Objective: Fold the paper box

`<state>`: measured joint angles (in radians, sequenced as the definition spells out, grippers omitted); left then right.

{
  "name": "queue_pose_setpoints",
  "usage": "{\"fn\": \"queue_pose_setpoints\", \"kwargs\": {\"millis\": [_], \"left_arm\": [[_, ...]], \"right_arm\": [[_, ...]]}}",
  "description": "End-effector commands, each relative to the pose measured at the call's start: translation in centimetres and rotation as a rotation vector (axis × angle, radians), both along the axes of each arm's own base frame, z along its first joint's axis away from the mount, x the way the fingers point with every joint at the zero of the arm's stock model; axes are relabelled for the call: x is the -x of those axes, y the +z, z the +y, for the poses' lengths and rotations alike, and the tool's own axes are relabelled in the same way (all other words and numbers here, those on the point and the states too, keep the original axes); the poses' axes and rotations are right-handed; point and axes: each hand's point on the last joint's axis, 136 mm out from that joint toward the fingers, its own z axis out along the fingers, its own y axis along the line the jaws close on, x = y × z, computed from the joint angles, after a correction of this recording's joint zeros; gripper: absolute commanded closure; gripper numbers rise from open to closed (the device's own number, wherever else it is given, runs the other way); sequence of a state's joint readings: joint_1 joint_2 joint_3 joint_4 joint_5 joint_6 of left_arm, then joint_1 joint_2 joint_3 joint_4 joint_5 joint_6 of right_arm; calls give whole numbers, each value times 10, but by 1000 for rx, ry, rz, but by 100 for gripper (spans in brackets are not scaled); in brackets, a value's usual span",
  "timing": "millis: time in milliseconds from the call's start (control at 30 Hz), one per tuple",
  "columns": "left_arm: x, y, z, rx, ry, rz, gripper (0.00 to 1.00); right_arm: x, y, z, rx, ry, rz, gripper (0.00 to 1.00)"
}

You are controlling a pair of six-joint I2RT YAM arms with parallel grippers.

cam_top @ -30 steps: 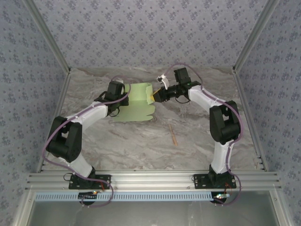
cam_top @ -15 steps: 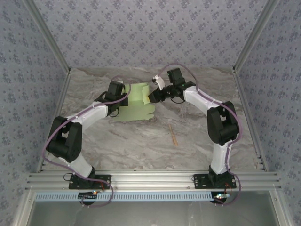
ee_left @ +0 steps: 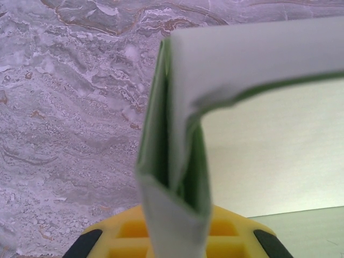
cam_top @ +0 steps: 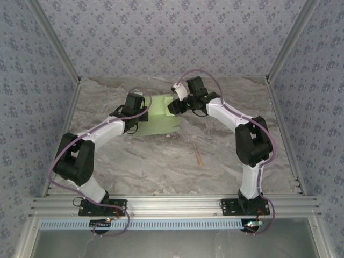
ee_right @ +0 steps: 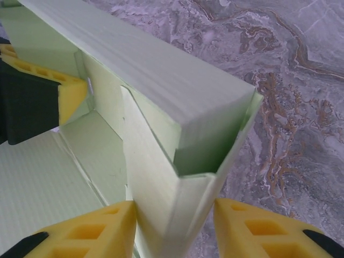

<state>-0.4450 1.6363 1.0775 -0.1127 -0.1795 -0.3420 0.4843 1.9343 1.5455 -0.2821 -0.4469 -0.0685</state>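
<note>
Clamps box (cam_top: 161,117) left wall tight in left gripper (ee_left: 173,241), straddles right wall with right gripper (ee_right: 174,231), grip there unclear.

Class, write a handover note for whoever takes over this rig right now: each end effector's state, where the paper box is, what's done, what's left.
Left end effector: shut on a folded wall of the paper box.
Right end effector: partly open around a raised corner on its right side.
Box: far centre of the table, between both arms.
Done: some walls raised and folded.
Left: near panel lies flat; box not yet closed.
</note>
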Motion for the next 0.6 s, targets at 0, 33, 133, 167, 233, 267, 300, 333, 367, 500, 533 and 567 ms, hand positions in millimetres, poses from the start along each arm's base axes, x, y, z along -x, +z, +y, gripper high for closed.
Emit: {"fn": "queue_pose_setpoints", "kwargs": {"millis": [0,33,133,167,233,267,300,333,367,500,533,567], "left_arm": [[5,23,-20,38,-82,-33,100],[5,24,-20,37,-83,-35,100],[6,27,-21,42,-85,-41,100],[6,28,-22,45,-87,-44,100],[7,29,-23,48,-90,-48,100],[8,31,-25,51,-93,-52,100],[8,31,-24,51,-91,-54,100],[8,32,-25,52,-93,-55,100],[8,32,-25,52,-95,-57,100],[9,35,-26,57,-92,-65,100],[10,35,-26,56,-92,-65,100],[10,36,-26,56,-91,-67,100]], "right_arm": [[-15,10,4,10,-18,-57,60],[-15,7,5,21,-21,-56,61],[-19,3,5,56,-76,-56,64],[-20,3,4,65,-111,-48,66],[-24,0,1,97,-180,-52,67],[-26,-2,-2,125,-229,-54,68],[-28,-2,-5,146,-266,-58,68],[-30,-3,-8,169,-306,-60,69],[-30,-5,-7,185,-327,-61,70],[-34,-6,-10,256,-443,-89,76],[-35,-6,-12,276,-469,-100,77],[-36,-7,-14,295,-490,-110,78]]}}
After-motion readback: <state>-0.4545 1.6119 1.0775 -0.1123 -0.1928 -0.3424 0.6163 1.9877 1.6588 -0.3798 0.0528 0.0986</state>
